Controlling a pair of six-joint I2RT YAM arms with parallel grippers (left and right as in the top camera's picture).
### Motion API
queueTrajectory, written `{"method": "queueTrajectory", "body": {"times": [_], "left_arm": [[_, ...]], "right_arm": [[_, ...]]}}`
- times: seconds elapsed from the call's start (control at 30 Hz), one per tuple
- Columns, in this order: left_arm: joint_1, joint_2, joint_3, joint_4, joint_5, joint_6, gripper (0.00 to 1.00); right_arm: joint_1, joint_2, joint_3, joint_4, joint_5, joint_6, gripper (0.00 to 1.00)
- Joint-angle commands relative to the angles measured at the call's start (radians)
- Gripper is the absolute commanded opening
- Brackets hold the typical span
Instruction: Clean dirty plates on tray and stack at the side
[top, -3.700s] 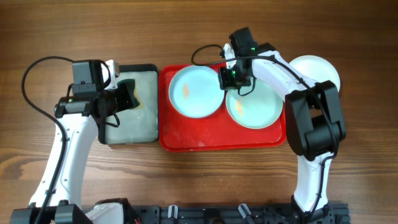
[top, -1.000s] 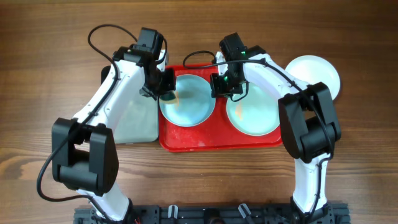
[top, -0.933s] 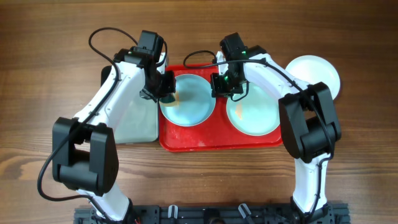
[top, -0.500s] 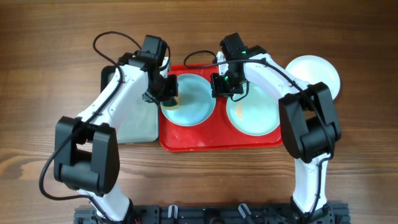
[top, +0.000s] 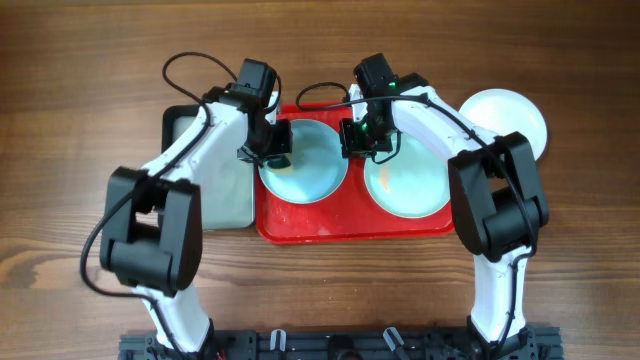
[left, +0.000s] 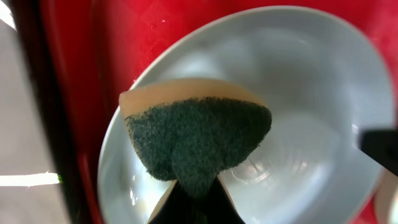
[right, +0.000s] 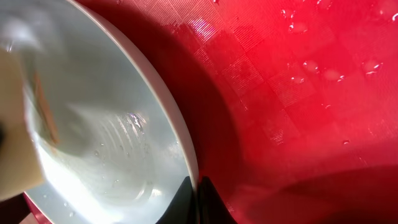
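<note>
A pale turquoise plate (top: 312, 165) lies in the left half of the red tray (top: 350, 222). My left gripper (top: 272, 150) is shut on a green-and-yellow sponge (top: 281, 160) over the plate's left part. In the left wrist view the sponge (left: 196, 140) sticks out from the gripper (left: 194, 186) over the wet plate (left: 298, 124). My right gripper (top: 358, 140) is shut on this plate's right rim. The right wrist view shows the rim (right: 180, 143) pinched in the gripper (right: 194, 186). A second turquoise plate (top: 408, 180) fills the tray's right half. A white plate (top: 512, 115) sits on the table right of the tray.
A black-rimmed tray with a grey-green inside (top: 205, 180) stands directly left of the red tray, under my left arm. Water drops dot the red tray floor (right: 298, 93). Bare wooden table (top: 90, 80) surrounds both trays.
My left gripper has carried the sponge a little to the right, further onto the left plate. The right gripper has kept its hold on the rim without moving.
</note>
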Motion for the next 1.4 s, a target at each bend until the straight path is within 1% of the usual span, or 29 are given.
{"method": "queueTrajectory", "body": {"times": [0.0, 0.17, 0.3, 0.43, 0.53, 0.63, 0.7, 0.8, 0.9, 0.93, 1.03, 1.1, 1.17, 1.37], "left_arm": [[-0.003, 0.058, -0.011, 0.023, 0.001, -0.008, 0.04], [-0.013, 0.113, -0.024, 0.041, 0.010, -0.009, 0.04], [-0.052, 0.115, -0.083, 0.100, 0.014, -0.010, 0.04], [-0.092, 0.115, -0.100, 0.127, 0.117, -0.009, 0.04], [-0.101, 0.115, -0.100, 0.160, 0.257, -0.009, 0.04], [-0.072, 0.111, -0.070, 0.193, 0.439, -0.009, 0.04], [-0.045, 0.084, -0.027, 0.164, 0.462, -0.009, 0.04], [0.012, -0.023, 0.036, 0.121, 0.461, -0.008, 0.04], [0.063, -0.155, 0.042, 0.093, 0.426, -0.009, 0.04], [0.076, -0.194, 0.042, 0.059, 0.385, -0.008, 0.04], [0.074, -0.231, 0.040, -0.080, 0.154, -0.008, 0.04], [0.068, -0.222, 0.015, -0.095, 0.106, -0.008, 0.04], [0.052, -0.200, -0.023, -0.079, 0.098, -0.008, 0.04], [0.006, -0.132, -0.148, 0.101, 0.060, -0.010, 0.04]], "right_arm": [[-0.005, 0.002, -0.005, -0.002, 0.011, 0.006, 0.04], [-0.005, 0.002, -0.005, -0.001, 0.011, 0.006, 0.04], [-0.005, 0.002, -0.005, -0.001, 0.011, 0.006, 0.04], [-0.005, 0.002, -0.005, -0.001, 0.011, 0.006, 0.04], [-0.005, 0.002, -0.005, -0.001, 0.011, 0.006, 0.04], [-0.005, 0.002, -0.005, -0.001, 0.011, 0.006, 0.04], [-0.005, 0.002, -0.005, -0.001, 0.011, 0.005, 0.04], [-0.005, 0.002, -0.005, -0.001, 0.011, 0.005, 0.04], [-0.005, 0.002, -0.005, -0.001, 0.011, 0.005, 0.04], [-0.005, 0.002, -0.005, -0.001, 0.011, 0.006, 0.04], [-0.005, 0.002, -0.005, 0.000, 0.011, 0.006, 0.04], [-0.005, 0.002, -0.005, 0.003, 0.011, 0.006, 0.04], [-0.005, 0.002, -0.005, 0.006, 0.011, 0.006, 0.04], [-0.005, 0.002, -0.005, 0.006, 0.011, 0.006, 0.04]]}}
